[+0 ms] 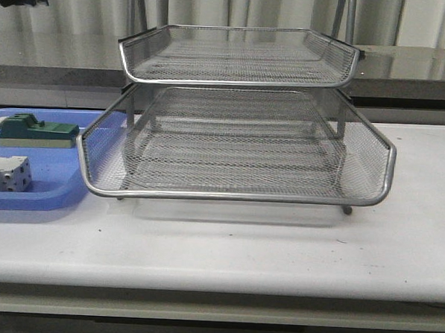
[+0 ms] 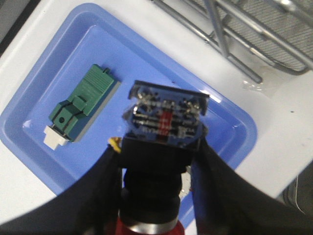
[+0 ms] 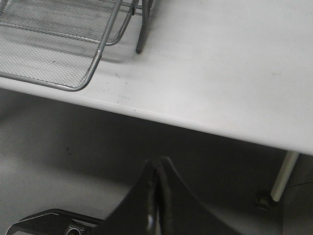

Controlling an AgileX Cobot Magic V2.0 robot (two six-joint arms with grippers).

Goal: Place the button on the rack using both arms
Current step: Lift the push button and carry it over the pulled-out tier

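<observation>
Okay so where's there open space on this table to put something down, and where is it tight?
Bare white table runs in front of the rack and along its right side. The rack's mesh tiers look empty too. It is tight on the left: the blue tray holds the green block and white part, hard against the rack.

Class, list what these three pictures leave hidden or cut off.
- Button: red head cut by the left wrist view's edge; absent from the front view.
- Rack: upper frame cut by the front view's top.
- White part: cut by the front view's left edge.
- Both arms: outside the front view.
</observation>
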